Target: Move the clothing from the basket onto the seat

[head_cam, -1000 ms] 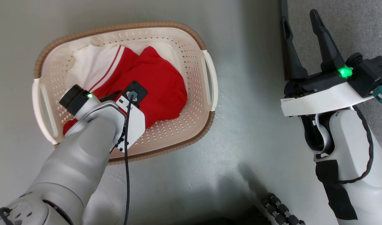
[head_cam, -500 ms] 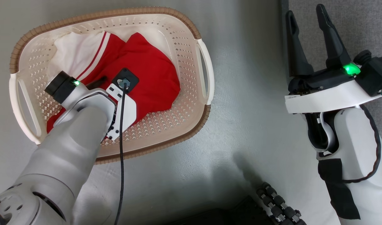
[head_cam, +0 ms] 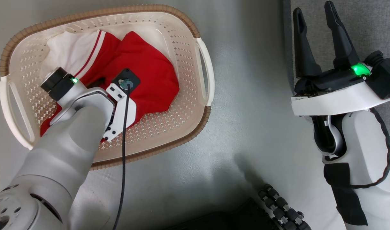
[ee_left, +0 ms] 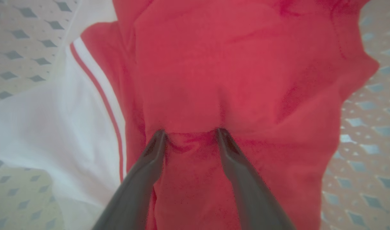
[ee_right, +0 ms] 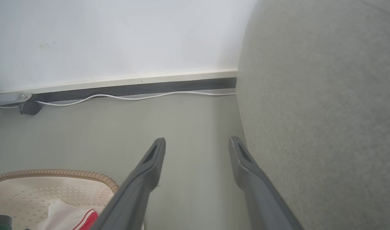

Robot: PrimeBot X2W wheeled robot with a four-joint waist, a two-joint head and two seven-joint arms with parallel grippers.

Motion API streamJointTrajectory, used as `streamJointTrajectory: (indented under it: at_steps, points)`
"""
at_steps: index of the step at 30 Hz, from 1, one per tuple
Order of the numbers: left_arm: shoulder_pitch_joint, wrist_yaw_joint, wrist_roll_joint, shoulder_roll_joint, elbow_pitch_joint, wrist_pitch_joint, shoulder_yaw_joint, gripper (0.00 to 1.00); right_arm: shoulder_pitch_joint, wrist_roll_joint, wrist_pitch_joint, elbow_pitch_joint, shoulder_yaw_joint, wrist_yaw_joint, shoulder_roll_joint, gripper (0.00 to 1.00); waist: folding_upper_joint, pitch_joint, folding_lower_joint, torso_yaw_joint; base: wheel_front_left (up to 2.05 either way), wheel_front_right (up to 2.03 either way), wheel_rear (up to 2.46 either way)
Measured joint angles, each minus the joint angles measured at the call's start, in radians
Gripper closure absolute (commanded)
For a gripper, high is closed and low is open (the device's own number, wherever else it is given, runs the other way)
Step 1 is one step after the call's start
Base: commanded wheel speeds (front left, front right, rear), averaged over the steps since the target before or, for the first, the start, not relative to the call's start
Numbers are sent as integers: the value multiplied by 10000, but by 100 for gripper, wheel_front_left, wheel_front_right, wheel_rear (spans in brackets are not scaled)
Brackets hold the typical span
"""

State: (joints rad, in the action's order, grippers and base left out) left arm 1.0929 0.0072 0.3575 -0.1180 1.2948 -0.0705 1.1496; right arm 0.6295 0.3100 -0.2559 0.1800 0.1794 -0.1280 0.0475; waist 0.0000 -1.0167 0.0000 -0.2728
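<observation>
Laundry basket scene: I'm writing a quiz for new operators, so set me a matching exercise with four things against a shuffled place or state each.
Things:
1. red-and-white garment
2. left gripper
3. right gripper
4. sofa

Places or states:
A. open and empty, beside the sofa
B. grey, at the head view's right edge
C. lying in the laundry basket
D. open, tips pressed into the red fabric

Pairs: 1-C, 2-D, 3-A, 4-B

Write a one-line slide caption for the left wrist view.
Left gripper, fingers apart, tips pressed into the red clothing lying in the basket.
</observation>
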Motion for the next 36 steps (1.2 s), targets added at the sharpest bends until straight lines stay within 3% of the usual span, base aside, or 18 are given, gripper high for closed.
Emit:
streamJointTrajectory:
  at_steps: [8, 14, 23, 36]
  points:
    - [-2, -159, 198, -372, -2, 65, -33, 100, 133, 257, 0, 21, 58, 0, -46, 0, 0, 110, 0, -202, 0, 0, 0]
    - [-94, -339, 334, -514, 2, 876, -59, 100, 287, 284, 0, 230, -102, 0, -40, 0, 0, 513, 1, -239, 0, 0, 0]
    - [-453, -761, 855, -105, 10, 2046, -303, 100, 264, 46, 0, 719, -385, 0, -19, 0, 0, 1586, 0, 39, 0, 0, 0]
    - [-1485, -1126, 2132, 451, -33, 3181, -1277, 100, -268, -568, 0, 1791, -447, 0, 6, 0, 0, 3984, 0, 805, 0, 0, 0]
